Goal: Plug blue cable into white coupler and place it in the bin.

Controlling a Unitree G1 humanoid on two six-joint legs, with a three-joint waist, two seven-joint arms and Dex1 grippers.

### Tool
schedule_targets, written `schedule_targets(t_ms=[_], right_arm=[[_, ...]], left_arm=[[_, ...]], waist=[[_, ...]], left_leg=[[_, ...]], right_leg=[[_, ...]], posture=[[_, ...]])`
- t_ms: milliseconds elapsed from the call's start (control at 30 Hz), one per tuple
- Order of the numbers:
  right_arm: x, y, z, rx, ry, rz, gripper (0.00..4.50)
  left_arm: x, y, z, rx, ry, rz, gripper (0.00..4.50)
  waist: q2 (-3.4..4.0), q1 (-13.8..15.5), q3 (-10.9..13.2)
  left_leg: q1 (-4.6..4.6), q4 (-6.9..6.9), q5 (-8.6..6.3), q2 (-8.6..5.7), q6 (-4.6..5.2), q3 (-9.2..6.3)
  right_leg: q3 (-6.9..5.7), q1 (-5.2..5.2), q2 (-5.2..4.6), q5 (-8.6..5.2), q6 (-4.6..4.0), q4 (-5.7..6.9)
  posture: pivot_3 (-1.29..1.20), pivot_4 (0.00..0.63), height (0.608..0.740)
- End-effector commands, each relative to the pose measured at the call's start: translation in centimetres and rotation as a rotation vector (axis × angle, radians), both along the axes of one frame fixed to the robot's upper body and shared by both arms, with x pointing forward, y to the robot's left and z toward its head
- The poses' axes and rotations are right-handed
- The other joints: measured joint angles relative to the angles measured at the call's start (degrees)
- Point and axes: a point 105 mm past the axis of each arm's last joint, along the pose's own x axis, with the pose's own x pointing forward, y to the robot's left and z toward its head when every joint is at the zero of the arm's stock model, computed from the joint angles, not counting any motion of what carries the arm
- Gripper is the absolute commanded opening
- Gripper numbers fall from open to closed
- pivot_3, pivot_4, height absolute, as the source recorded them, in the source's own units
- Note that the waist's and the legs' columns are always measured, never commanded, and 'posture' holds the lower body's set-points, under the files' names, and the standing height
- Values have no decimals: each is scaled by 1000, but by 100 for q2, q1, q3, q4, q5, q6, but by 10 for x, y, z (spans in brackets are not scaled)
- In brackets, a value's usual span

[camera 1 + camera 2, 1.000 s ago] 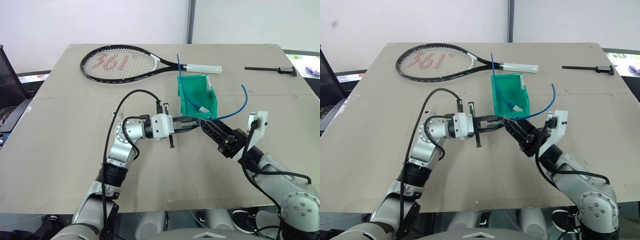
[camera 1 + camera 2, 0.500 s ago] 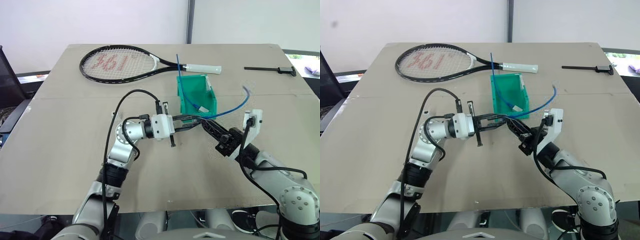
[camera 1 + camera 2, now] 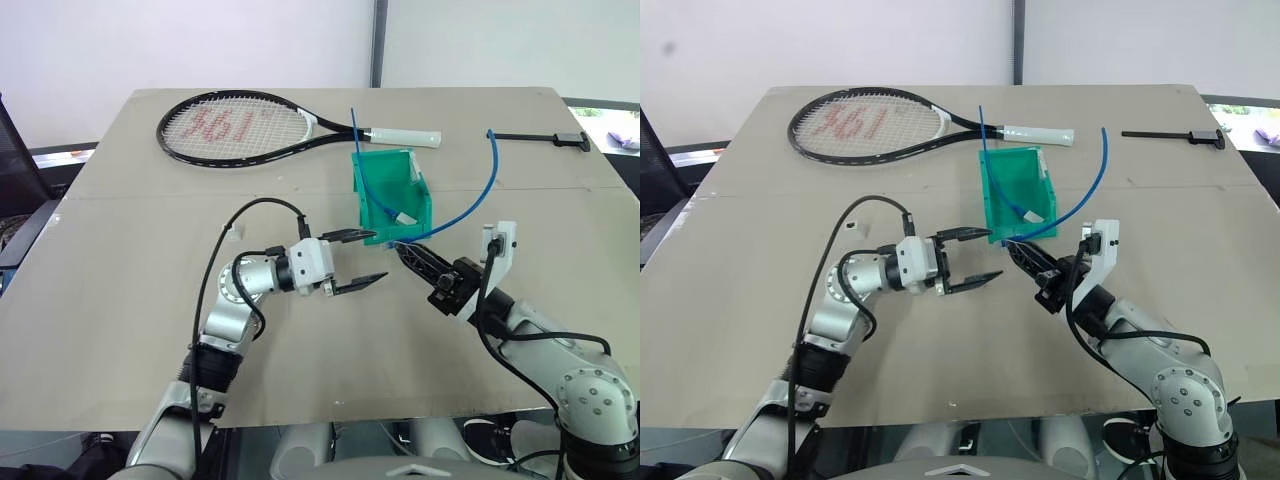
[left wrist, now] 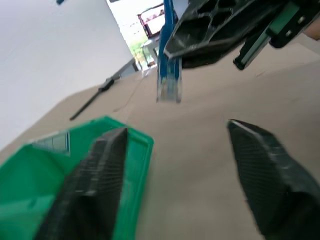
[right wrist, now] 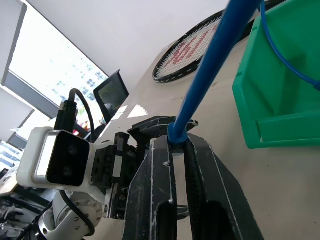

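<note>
Green bin (image 3: 400, 195) on the worktop (image 3: 120, 300), already holding another blue cord. Just in front of the bin, right tool (image 3: 405, 250) shut on the blue cable (image 3: 470, 205), clear plug (image 4: 167, 90) bare at its tip. Left tool (image 3: 358, 260) beside it, wide open, empty. White coupler not made out; plugging and binning apparently still to do.

on your desk (image 3: 120, 300): tennis racket (image 3: 240, 125) at the far side; green bin (image 3: 392, 195) mid-desk, a blue cord inside it. your left gripper (image 3: 362, 260) stands with fingers spread beside the bin. your right gripper (image 3: 402, 250) pinches the blue cable (image 3: 470, 205), which arcs upward.
</note>
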Motion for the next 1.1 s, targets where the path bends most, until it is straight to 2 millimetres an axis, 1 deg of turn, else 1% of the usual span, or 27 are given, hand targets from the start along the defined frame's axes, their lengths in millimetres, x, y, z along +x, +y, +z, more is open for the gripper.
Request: schedule_targets(t_ms=[33,67,133,200,233,300,333,367,467,567,633,767,967,1100], right_arm=[[-1,1,8,5,-52,28,0],[1,1,7,0,-60,34,0],[3,2,7,-8,-71,41,0],[3,1,6,-12,-76,45,0],[5,2,6,-9,-82,52,0],[7,6,5,-6,-88,75,0],[8,8,5,-6,-90,84,0],[8,9,4,-5,-91,91,0],[8,11,3,-9,-93,102,0],[8,12,2,-15,-97,102,0],[8,11,1,-20,-98,97,0],[6,8,1,-22,-99,73,0],[4,4,2,-19,-101,33,0],[2,2,2,-21,-101,11,0]], left_arm=[[-1,37,8,-58,80,150,3224],[-3,52,6,-81,121,221,3224],[-6,73,7,-119,172,324,3224],[-8,81,8,-139,194,375,3224],[-4,102,10,-172,189,473,3224],[2,149,10,-207,194,663,3224],[3,163,10,-217,200,715,3224],[3,171,10,-205,209,730,3224],[9,184,6,-163,250,738,3224],[21,204,7,-80,269,733,3224],[28,211,5,-19,289,711,3224],[43,216,1,87,309,674,3224],[58,210,-8,190,330,625,3224],[71,207,-7,209,310,645,3224]], waist=[[1,-64,1],[4,-82,3],[3,-73,3],[4,-35,3],[3,-6,3],[2,-11,3],[1,-19,2],[1,-37,2],[3,-29,3],[-1,8,3],[-5,3,2],[-5,-2,2],[-8,-44,2],[-11,-51,2]], left_leg=[[0,-1,0,1,0,0],[0,-2,0,4,0,0],[0,-3,0,6,0,1],[-1,-3,0,6,0,-1],[-2,-2,0,4,0,-3],[-1,0,0,3,0,-3],[0,0,0,4,0,-2],[2,-1,0,5,-1,-2],[2,-4,0,6,-1,-1],[-2,-3,0,-1,-1,-2],[-2,-2,0,-4,-1,-2],[-2,-5,0,-5,-1,5],[-8,-5,0,-5,-1,6],[-10,-5,0,-3,-1,7]], right_leg=[[0,0,0,0,0,0],[1,-2,0,0,0,0],[1,-6,-1,-1,1,0],[-1,-6,-2,-7,10,0],[-4,-6,-4,-12,16,0],[-3,-4,-5,-15,13,0],[-4,-5,-4,-15,13,0],[-5,-5,-2,-15,14,0],[-6,-7,3,-13,14,2],[-7,-7,1,-2,-2,0],[-7,-6,1,-2,-3,0],[-4,-9,0,-1,-2,-1],[-2,-16,-1,2,0,-1],[-1,-22,-3,2,0,6]], posture=[[0,150,740],[0,150,740],[0,150,740],[0,150,740],[0,150,740],[0,150,740],[0,150,740],[0,150,740],[0,150,740],[0,150,740],[0,150,740],[0,150,740],[0,150,740],[0,150,740]])
